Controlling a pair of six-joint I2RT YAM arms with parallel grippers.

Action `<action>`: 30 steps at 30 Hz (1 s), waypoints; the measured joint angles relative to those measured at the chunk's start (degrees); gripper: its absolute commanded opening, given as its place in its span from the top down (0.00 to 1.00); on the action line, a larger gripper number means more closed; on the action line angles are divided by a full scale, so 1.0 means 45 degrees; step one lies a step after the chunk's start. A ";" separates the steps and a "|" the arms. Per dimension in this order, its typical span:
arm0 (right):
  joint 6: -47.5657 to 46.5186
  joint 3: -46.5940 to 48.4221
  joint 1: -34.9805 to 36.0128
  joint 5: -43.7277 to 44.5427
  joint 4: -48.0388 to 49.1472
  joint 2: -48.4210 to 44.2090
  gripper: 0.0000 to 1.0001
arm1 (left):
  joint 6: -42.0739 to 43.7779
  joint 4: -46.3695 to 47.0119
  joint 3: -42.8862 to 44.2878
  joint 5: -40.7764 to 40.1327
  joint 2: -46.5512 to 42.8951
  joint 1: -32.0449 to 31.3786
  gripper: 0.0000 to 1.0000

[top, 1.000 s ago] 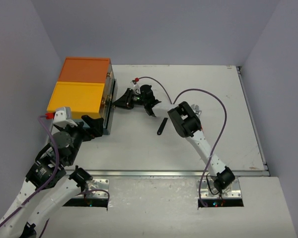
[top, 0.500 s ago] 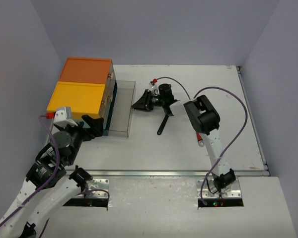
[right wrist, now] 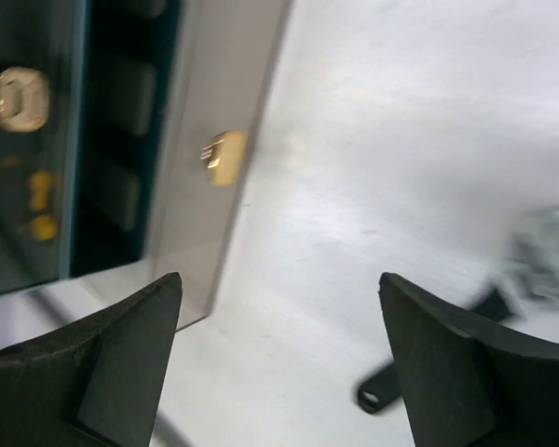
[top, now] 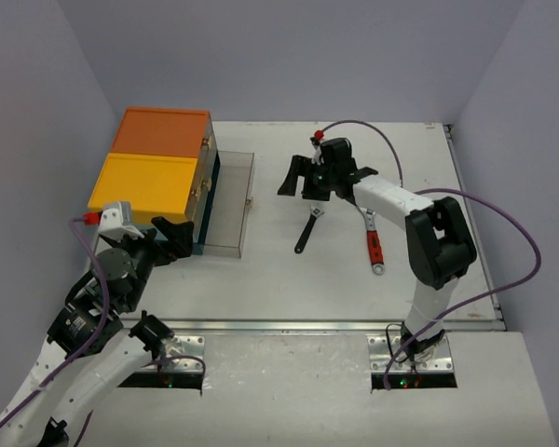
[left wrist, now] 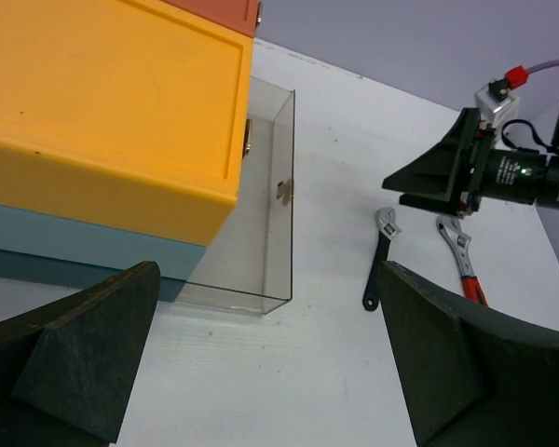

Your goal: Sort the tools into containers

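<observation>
Drawer (top: 231, 207) is now pulled out; right gripper (top: 288, 177) has let go, jaws wide, so wrenches (top: 307, 231) can go in.

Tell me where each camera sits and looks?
Top: fixed above and behind, looking down on table, box, left arm and right arm.
Left wrist: on the left arm, facing the open drawer past the left gripper.
Right wrist: on the right arm, close on the drawer past the right gripper.
Shared: both wrist views show the drawer's brass latch.
</observation>
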 measured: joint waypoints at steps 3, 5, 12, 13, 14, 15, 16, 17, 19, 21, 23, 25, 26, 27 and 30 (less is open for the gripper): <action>-0.1410 0.0865 -0.0276 0.2293 -0.2394 -0.0714 0.16 | 0.0000 0.0003 0.0000 0.0022 -0.0104 0.0000 0.00; -0.2236 0.0939 -0.0575 0.3268 -0.3618 -0.0912 0.18 | 0.0004 0.0007 0.0000 0.0031 -0.0177 0.0000 0.00; -0.3913 -0.0350 -0.2501 0.4935 -0.6712 -0.0624 0.31 | 0.0029 0.0008 0.0000 0.0089 -0.0242 0.0000 0.00; -0.4100 -0.0339 -0.2776 0.5115 -0.6889 -0.0411 0.32 | 0.0025 0.0012 0.0000 0.0094 -0.0242 0.0000 0.00; -0.4294 -0.0297 -0.2944 0.5287 -0.7005 -0.0193 0.34 | 0.0024 0.0008 0.0000 0.0095 -0.0251 0.0000 0.00; -0.4429 -0.0272 -0.2997 0.5414 -0.7084 0.0020 0.35 | 0.0024 0.0009 0.0000 0.0102 -0.0263 0.0000 0.00; -0.4559 -0.0248 -0.3041 0.5538 -0.7160 0.0233 0.36 | 0.0024 0.0011 0.0000 0.0110 -0.0275 0.0000 0.00; -0.4710 -0.0207 -0.3061 0.5664 -0.7271 0.0441 0.36 | 0.0024 0.0012 0.0000 0.0119 -0.0291 0.0000 0.00; -0.5040 0.0051 -0.3087 0.5967 -0.7543 0.0905 0.37 | 0.0028 0.0010 -0.0001 0.0129 -0.0335 0.0000 0.00; -0.5227 0.0347 -0.3147 0.6068 -0.7676 0.1278 0.38 | 0.0024 0.0015 -0.0003 0.0131 -0.0361 0.0000 0.00; -0.5355 0.0636 -0.3283 0.5988 -0.7784 0.1499 0.39 | 0.0024 0.0012 0.0000 0.0138 -0.0364 0.0000 0.00; -0.5426 0.0875 -0.3445 0.5749 -0.7886 0.1678 0.39 | 0.0024 0.0012 -0.0003 0.0138 -0.0364 0.0000 0.00; -0.5460 0.0994 -0.3526 0.5629 -0.7937 0.1767 0.39 | 0.0024 0.0012 -0.0005 0.0138 -0.0364 0.0000 0.00; -0.5503 0.1080 -0.3607 0.5533 -0.7975 0.1834 0.41 | 0.0029 0.0012 0.0000 0.0138 -0.0364 0.0000 0.00; -0.5724 0.1775 -0.3805 0.5015 -0.8305 0.2351 0.48 | 0.0029 0.0012 -0.0005 0.0133 -0.0364 0.0000 0.00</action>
